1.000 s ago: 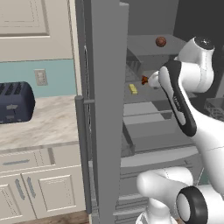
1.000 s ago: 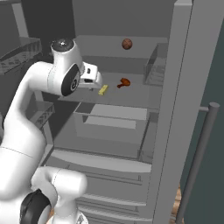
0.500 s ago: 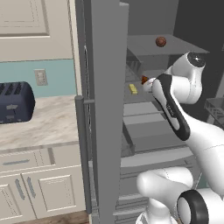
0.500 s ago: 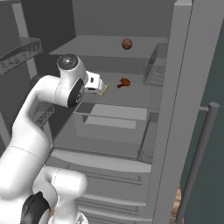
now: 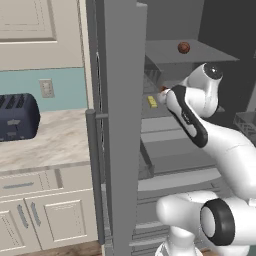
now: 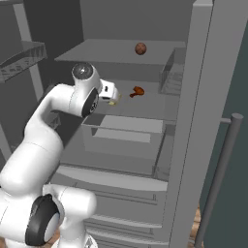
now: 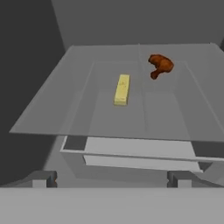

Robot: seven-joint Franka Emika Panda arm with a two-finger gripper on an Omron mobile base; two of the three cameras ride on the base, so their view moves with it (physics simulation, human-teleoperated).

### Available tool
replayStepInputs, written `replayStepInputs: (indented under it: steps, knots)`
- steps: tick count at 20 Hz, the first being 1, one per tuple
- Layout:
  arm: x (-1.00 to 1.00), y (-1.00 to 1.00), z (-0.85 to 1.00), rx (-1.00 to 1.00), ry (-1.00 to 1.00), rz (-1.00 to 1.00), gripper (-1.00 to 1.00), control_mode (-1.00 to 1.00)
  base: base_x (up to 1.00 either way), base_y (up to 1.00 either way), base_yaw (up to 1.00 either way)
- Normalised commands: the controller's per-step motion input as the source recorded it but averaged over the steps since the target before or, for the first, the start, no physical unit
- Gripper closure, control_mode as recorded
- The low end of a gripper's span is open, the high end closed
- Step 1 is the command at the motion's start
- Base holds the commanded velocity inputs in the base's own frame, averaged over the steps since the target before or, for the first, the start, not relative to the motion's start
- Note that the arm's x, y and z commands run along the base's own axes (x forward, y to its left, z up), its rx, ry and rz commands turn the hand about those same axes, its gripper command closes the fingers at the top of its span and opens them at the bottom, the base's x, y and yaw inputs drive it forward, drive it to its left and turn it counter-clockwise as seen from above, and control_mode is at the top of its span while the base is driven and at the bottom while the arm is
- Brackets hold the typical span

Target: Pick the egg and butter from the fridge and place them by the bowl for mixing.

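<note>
- One butter (image 7: pixel 122 89) stick is being faced on the fridge (image 6: pixel 213 121) shelf; likely soft, slippery.
- Gripper (image 7: pixel 112 179) jaws are being held apart.
- Long sides are being favoured, mid-length.

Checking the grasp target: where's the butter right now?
The butter lies on the fridge's middle shelf, mid-frame in the hand view, beside the orange-brown lumpy item, with the open gripper short of it.
</note>
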Motion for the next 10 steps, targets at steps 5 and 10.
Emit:
replayStepInputs:
  steps: [5, 10]
  knots:
    - [0.48, 0.0, -0.04, 0.05, 0.0, 0.0, -1.0, -1.0, 0.0, 0.0, 0.0]
    - [0.49, -0.02, -0.01, 0.07, 0.0, 0.0, -1.0, -1.0, 0.0, 0.0, 0.0]
